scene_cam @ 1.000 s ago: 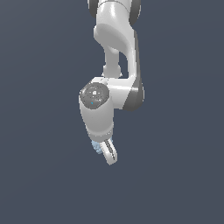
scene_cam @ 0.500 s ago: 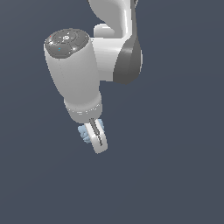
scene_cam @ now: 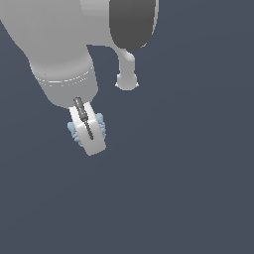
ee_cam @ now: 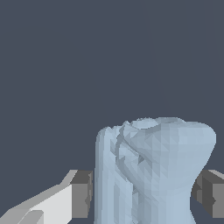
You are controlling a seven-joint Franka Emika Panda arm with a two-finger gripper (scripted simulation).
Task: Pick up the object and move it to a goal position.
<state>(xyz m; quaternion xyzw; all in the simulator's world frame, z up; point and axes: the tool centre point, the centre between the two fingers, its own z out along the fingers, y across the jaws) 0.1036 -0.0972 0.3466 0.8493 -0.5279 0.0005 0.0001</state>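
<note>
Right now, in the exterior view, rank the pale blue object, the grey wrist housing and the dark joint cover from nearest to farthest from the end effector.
1. Pale blue object: clamped between the fingers of the end effector, showing on both sides of them.
2. Grey wrist housing: directly above, carrying the fingers.
3. Dark joint cover: at the top edge, toward the exterior view's right.
</note>
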